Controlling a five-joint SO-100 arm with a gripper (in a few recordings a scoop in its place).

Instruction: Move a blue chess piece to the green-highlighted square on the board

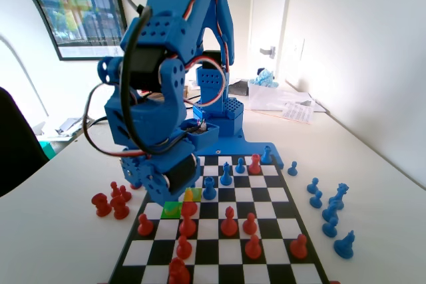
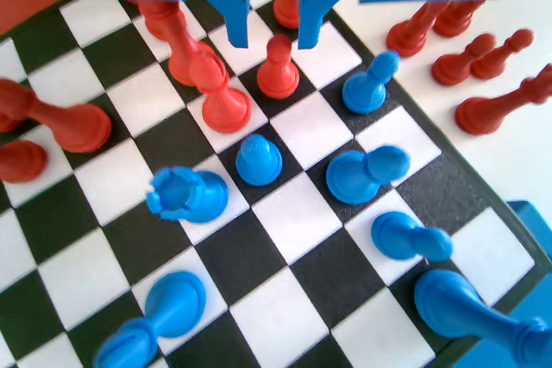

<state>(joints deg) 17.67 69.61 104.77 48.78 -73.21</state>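
Observation:
In the wrist view my gripper [image 2: 274, 39] hangs open over the board [image 2: 297, 213], its jaws on either side of a red pawn [image 2: 278, 68] and above its head. A round-headed blue chess piece [image 2: 259, 159] stands one square nearer the camera and slightly left of that pawn. More blue pawns [image 2: 371, 84] stand to the right. In the fixed view the green-highlighted square [image 1: 171, 209] lies near the board's left edge, just below the arm's low end [image 1: 170, 177]. A yellow square [image 1: 195, 194] sits diagonally beyond it, with a blue rook [image 1: 209, 187] just right of that.
Red pieces [image 2: 216, 96] crowd the squares left of the jaws. A blue rook [image 2: 185, 196] and taller blue pieces [image 2: 366, 174] stand nearer the arm. Captured red pieces [image 1: 113, 201] lie off the board's left side in the fixed view, captured blue ones [image 1: 329, 207] off its right.

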